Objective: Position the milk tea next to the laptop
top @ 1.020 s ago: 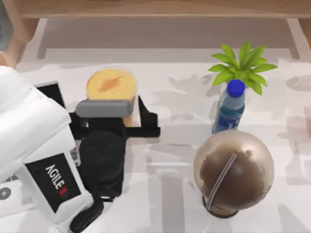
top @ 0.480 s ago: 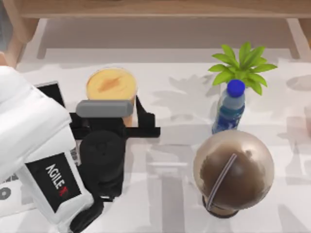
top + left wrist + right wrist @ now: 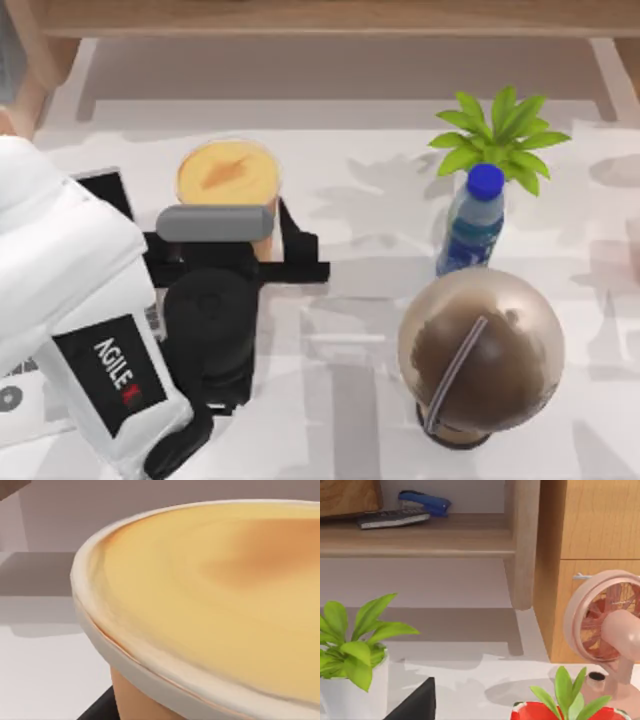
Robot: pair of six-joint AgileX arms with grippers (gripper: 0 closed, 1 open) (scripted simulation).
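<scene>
With our left gripper [image 3: 262, 232] seemingly pinching the milk tea [image 3: 228, 175] low on its body, just right of the laptop [image 3: 105, 190], we fear a loose pinch letting the tapered cup slip or tip

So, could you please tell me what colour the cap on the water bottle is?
The water bottle has a blue cap, clearest in the top view.
</scene>
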